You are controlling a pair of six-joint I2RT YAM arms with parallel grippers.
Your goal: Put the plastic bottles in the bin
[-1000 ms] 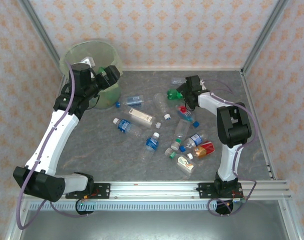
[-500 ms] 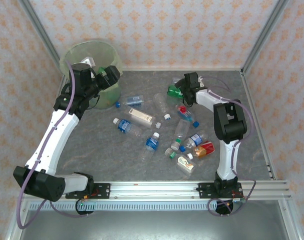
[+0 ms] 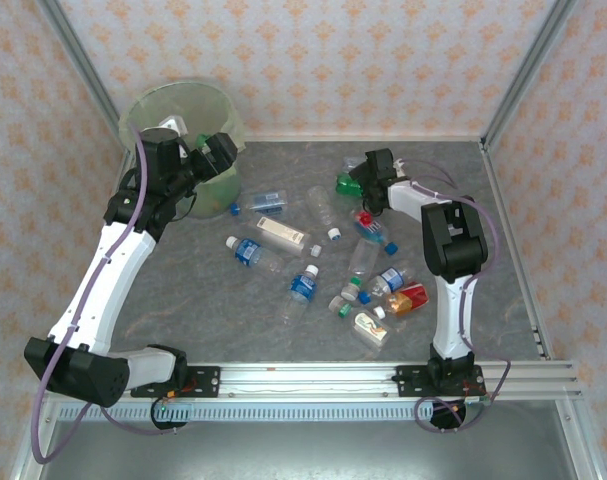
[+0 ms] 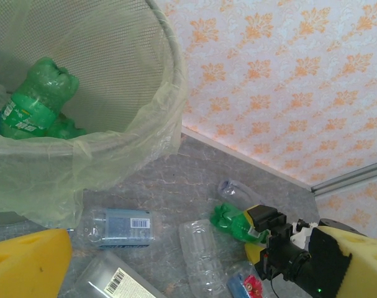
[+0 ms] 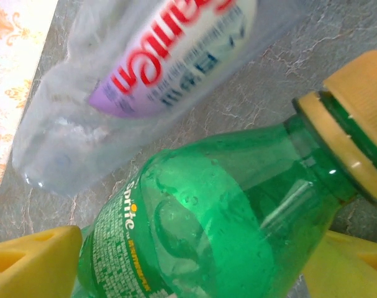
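Observation:
The bin (image 3: 153,105) stands at the far left corner; a green bottle (image 4: 33,102) lies inside its bagged rim (image 4: 169,74). My left gripper (image 3: 219,150) hovers open beside the bin's rim, its yellow fingers (image 4: 27,264) empty. On the far right, my right gripper (image 3: 361,186) is down at the table, and its open jaws straddle a green bottle (image 5: 207,223) with a yellow cap, which lies on the grey surface (image 3: 347,184). A crushed clear bottle (image 5: 169,56) with red lettering lies just beyond it. Several more plastic bottles (image 3: 303,285) are scattered across the middle.
A flat clear bottle with a barcode label (image 4: 120,226) and a ribbed clear one (image 4: 204,254) lie between the bin and the right gripper. An orange bottle (image 3: 408,298) sits near the right arm's base. Patterned walls close the back and sides; a rail (image 3: 313,375) runs along the near edge.
My right gripper has slid a little left and farther over the green bottle, and its jaws have narrowed slightly. The left arm has stayed still.

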